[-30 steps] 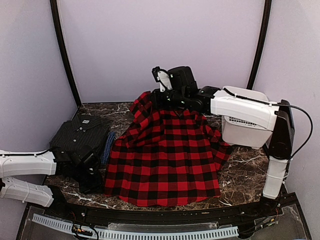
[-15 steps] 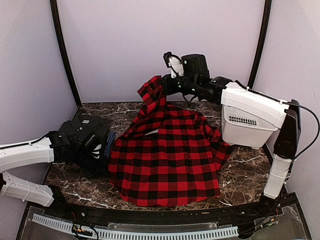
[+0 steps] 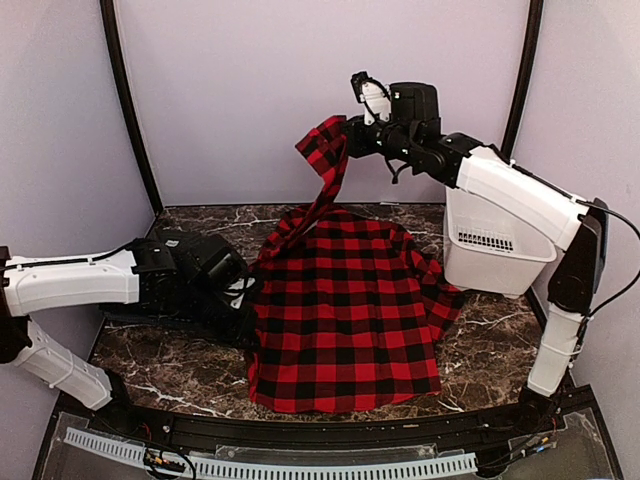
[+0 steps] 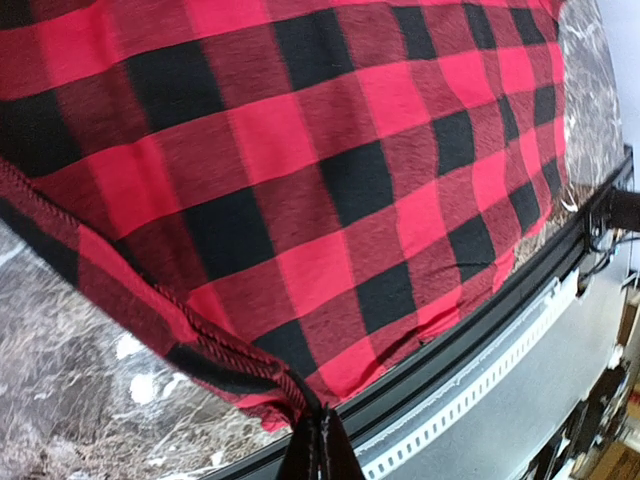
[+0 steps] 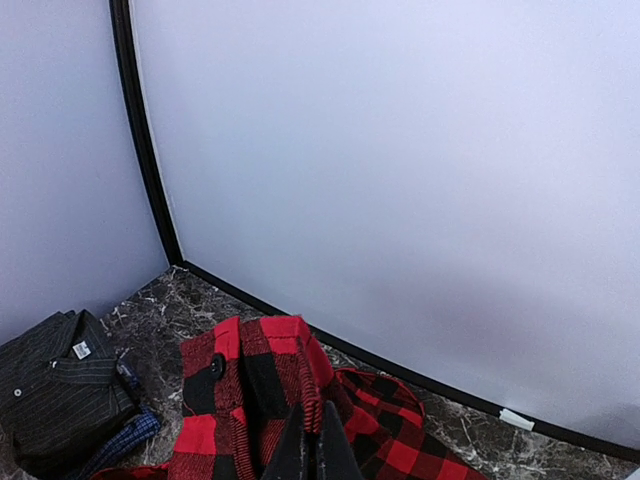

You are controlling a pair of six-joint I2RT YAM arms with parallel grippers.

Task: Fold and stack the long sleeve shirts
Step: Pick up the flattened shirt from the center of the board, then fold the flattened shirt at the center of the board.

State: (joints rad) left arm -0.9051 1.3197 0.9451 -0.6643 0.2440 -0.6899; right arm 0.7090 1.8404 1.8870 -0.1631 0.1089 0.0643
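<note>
A: Status on the checked shirt (image 3: 345,320)?

B: It lies spread flat on the table (image 3: 480,340), just left of the white basket (image 3: 495,250), its right edge close against the basket. Not folded yet.

A: Claws?

B: The right claw (image 3: 346,138) is clenched on a sleeve end, cuff button showing in the wrist view, and holds it high, above and left of the basket. The sleeve hangs from it down to the shirt body. The left claw (image 4: 320,445) is clenched on the hem corner farthest from the basket, raised a little above the table.

A: Other shirts?

B: The black shirt (image 5: 55,400) sits well apart from the basket, beyond the checked one. It looks folded, collar up, tag showing. The blue one (image 5: 125,432) peeks out at its basket-side edge; whether it is folded, cannot tell.

A: Progress?

B: Judged roughly a third to half done. The black shirt appears finished, the blue one is unclear. The checked shirt needs its sleeves brought in, its body folded, then stacking on the pile.
</note>
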